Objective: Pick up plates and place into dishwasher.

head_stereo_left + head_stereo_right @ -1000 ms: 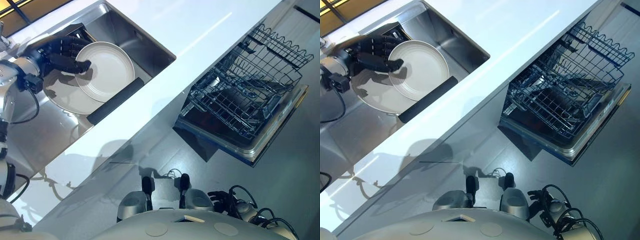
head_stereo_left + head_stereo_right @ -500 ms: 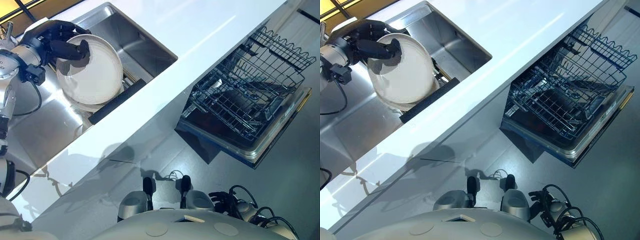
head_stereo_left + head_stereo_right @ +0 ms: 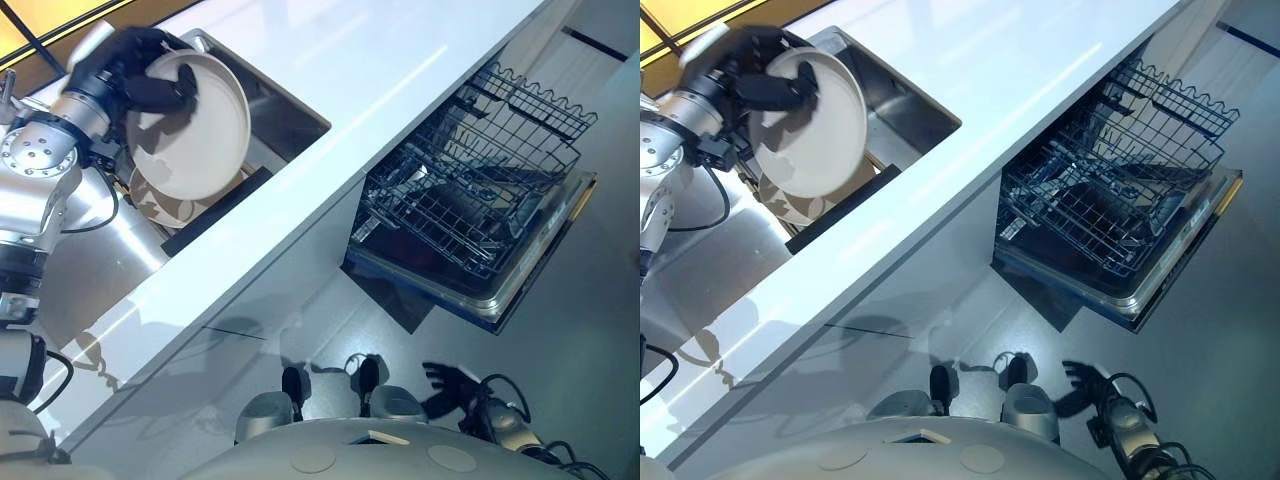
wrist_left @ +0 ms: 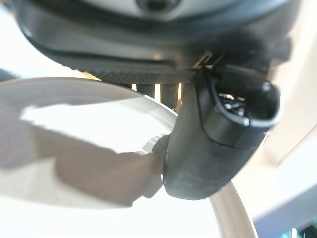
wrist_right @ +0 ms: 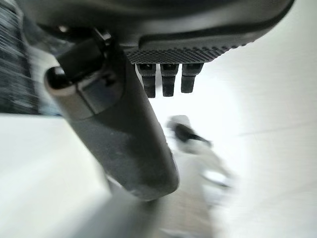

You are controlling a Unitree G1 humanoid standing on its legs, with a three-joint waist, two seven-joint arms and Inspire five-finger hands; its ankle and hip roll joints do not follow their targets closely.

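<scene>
One long white surface (image 3: 330, 110) runs slantwise through the head views, smooth and glossy, its pale front panel dropping to a grey floor (image 3: 590, 330); set into it at the far left is a rectangular sink (image 3: 270, 95) of brushed steel, its walls flat and its corners square. Below the surface's right stretch stands the dishwasher (image 3: 470, 290) — its door folded down flat, dark and shiny inside, with a wire rack (image 3: 480, 185) of thin dark rods drawn out over it; the rack's grid is open, with rows of upright tines and a scalloped far rim. At the sink's near edge lies a long black strip (image 3: 215, 205), matte and straight-sided. Over the sink the left hand (image 3: 140, 75) holds a round cream plate (image 3: 195, 130) clear of the basin, tilted with its shallow face toward the camera; the fingers are curled behind its upper rim and the thumb presses across the front, so the plate is pinched between them. The left wrist view shows the same grip close up: the dark rubbery thumb (image 4: 218, 134) laid on the plate's smooth raised rim. Beneath the lifted plate another pale dish (image 3: 165, 200) rests in the basin. Low at the right, near the floor, hangs the right hand (image 3: 450, 385); its fingers are spread and relaxed, holding nothing.
</scene>
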